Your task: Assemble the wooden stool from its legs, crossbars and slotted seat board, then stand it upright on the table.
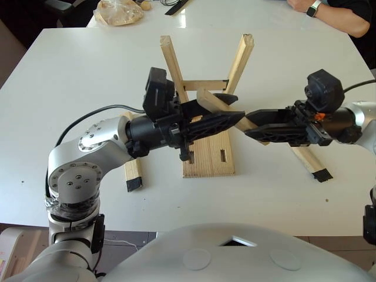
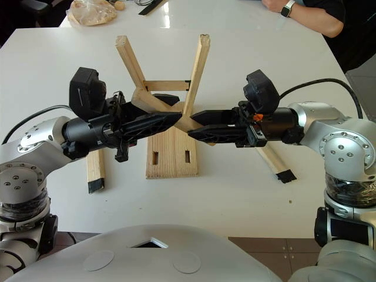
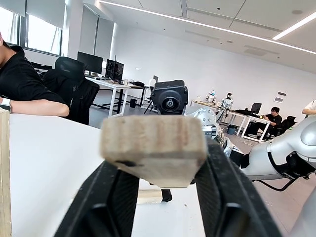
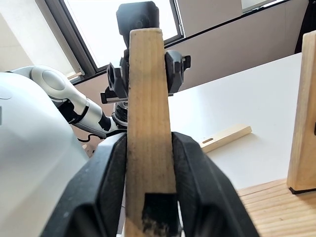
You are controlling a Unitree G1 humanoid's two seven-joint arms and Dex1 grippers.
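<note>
the left claw point(image 1: 232, 107) is clenched on the plain sawn end of a wooden stool crossbar point(image 1: 306, 160); in the left wrist view that end sits squeezed between its two black fingers point(image 3: 106, 207)

the right claw point(image 1: 249, 124) faces the left one tip to tip, very close, and grasps the same crossbar further along, its fingers point(image 4: 197, 177) pressed against both sides of the wood. a separate leg runs along the tabletop behind the right claw, out from under that wrist, and ends in a black foot cap point(image 1: 322, 174)

underneath both claws the slotted seat board point(image 1: 208, 157) lies flat on the tabletop, with two slots point(image 1: 224, 154) showing on the part nearer the robot

beyond the claws two legs stand up from the seat board, joined by a crossbar point(image 1: 202, 84) and spreading apart as they run away from the claws. the joined end of this pair is just past the claw tips

behind the left claw, partly under its forearm, a fourth leg point(image 1: 133, 171) lies loose on the tabletop, beside the seat board but apart from it, its black-capped end toward the robot

far beyond the left claw, at the tabletop's far edge, sits a clear plastic bag point(image 1: 120, 12) with something light brown inside
</note>
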